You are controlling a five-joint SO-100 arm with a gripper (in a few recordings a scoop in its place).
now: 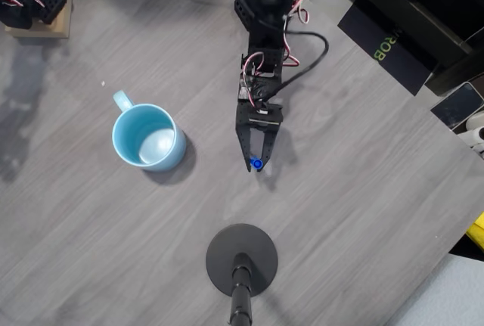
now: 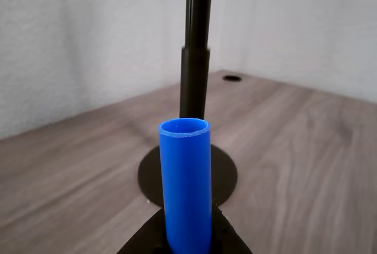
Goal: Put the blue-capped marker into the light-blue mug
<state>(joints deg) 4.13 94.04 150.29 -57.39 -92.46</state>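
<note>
Claw [image 1: 257, 161] clenched on the marker [image 1: 256, 163], blue cap up, held above the bench [image 1: 363, 190] with the mug [image 1: 147, 137] well apart at nine o'clock in the overhead view. Best carried upright, centred over the mug's mouth, then lowered before letting go

pale blue mug [image 1: 148, 137], blue marker cap [image 2: 185, 183], grey woodgrain table [image 1: 363, 212]

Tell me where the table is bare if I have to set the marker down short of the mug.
Bare wood lies between the mug and the gripper, which holds the marker, and across the lower left, bordered by the stand base. The table's right side below the box is open too. The top edge is crowded with arm and cables.
</note>
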